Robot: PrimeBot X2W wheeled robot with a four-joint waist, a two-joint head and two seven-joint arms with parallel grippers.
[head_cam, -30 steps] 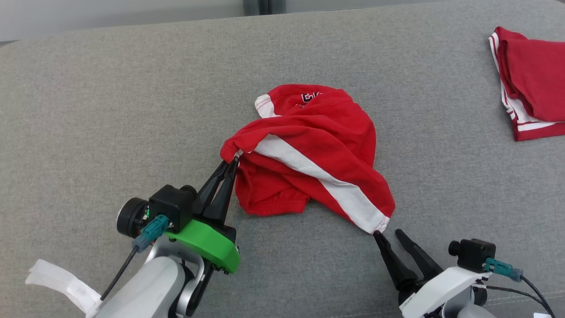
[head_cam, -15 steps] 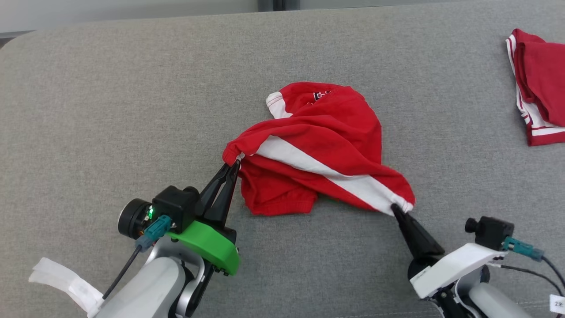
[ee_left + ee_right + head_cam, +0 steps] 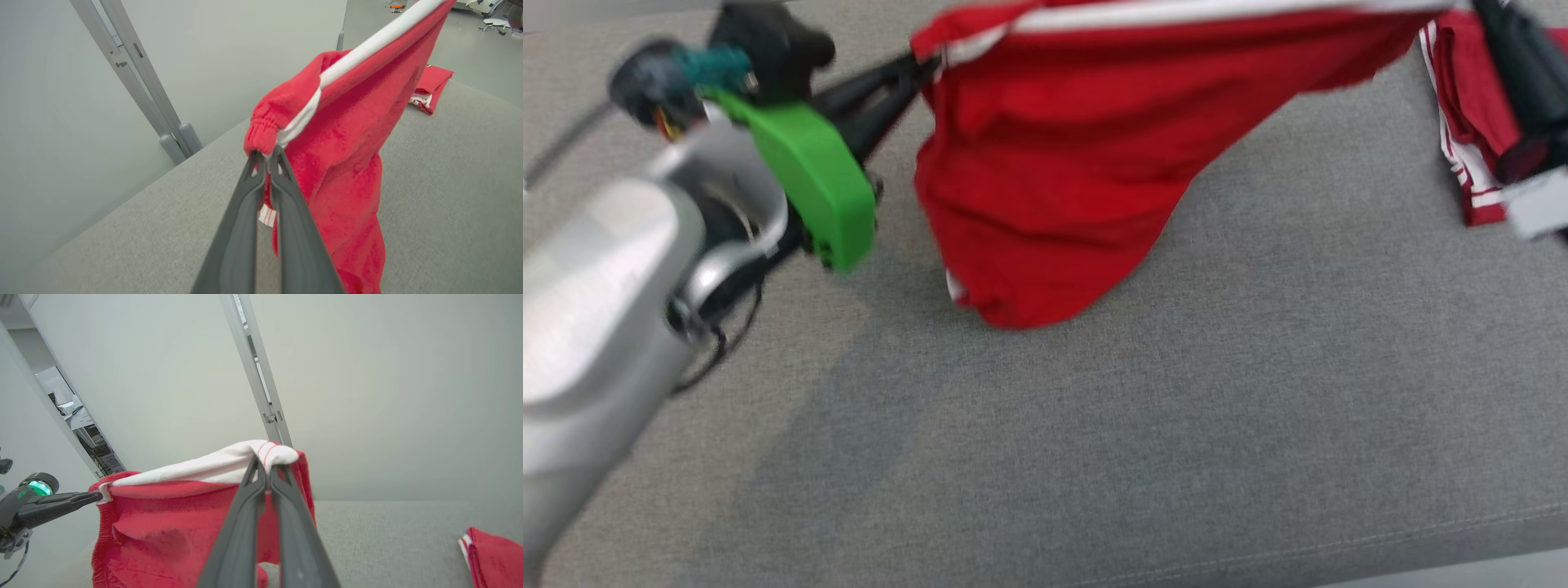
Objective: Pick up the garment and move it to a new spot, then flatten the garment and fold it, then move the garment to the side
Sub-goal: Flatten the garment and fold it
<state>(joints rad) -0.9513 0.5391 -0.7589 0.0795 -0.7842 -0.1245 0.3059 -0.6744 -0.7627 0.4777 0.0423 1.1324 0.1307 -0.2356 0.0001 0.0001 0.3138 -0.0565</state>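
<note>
At 12 o'clock | left hand, right hand both pinch garment taut | risk: thin hem bite slips, cloth drops.

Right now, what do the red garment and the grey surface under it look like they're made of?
Garment: soft knit cloth, probably cotton or a blend; matte, fuzzy, hangs limp, with a gathered hem. Surface: woven upholstery fabric, matte and heathered, with a stitched seam near the edge.
</note>
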